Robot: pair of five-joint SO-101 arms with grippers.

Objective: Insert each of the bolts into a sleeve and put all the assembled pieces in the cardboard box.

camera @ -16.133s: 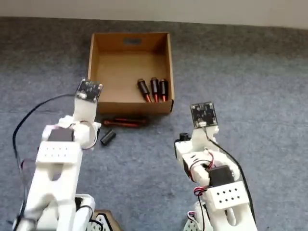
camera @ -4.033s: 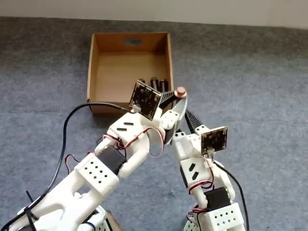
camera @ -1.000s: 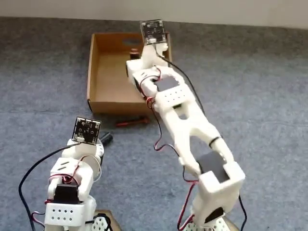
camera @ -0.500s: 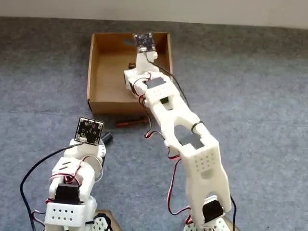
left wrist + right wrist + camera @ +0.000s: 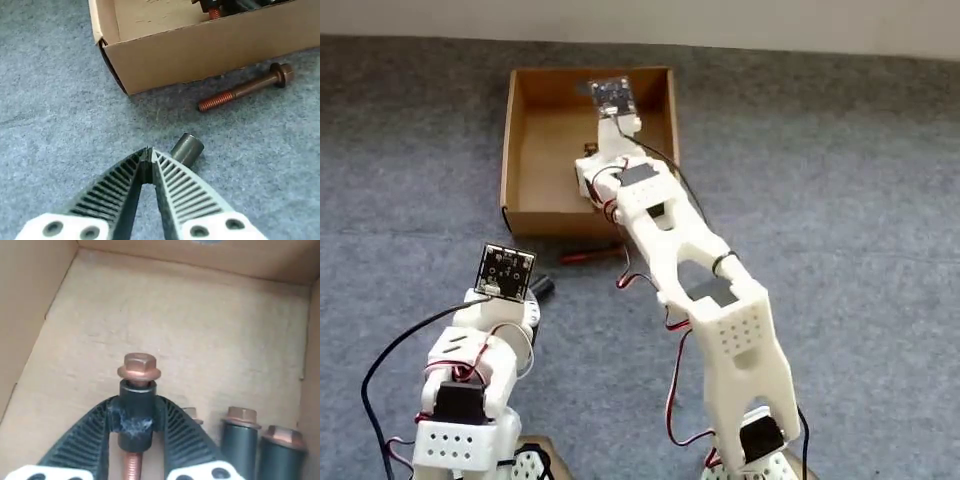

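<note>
Assembled piece (image 5: 136,407), a copper bolt (image 5: 139,366) through a black sleeve (image 5: 135,395), is pinched between my right gripper's (image 5: 136,412) fingers over the floor of the cardboard box (image 5: 507,140). Finished pieces (image 5: 240,437) sit near it by the box wall. My left gripper (image 5: 148,156) is closed on nothing, low over the grey carpet (image 5: 50,125). A loose sleeve (image 5: 188,149) is just beside its fingers, and a loose bolt (image 5: 245,90) lies near the box's outer wall.

Copper bolt (image 5: 139,366), black sleeve (image 5: 136,399)
</note>
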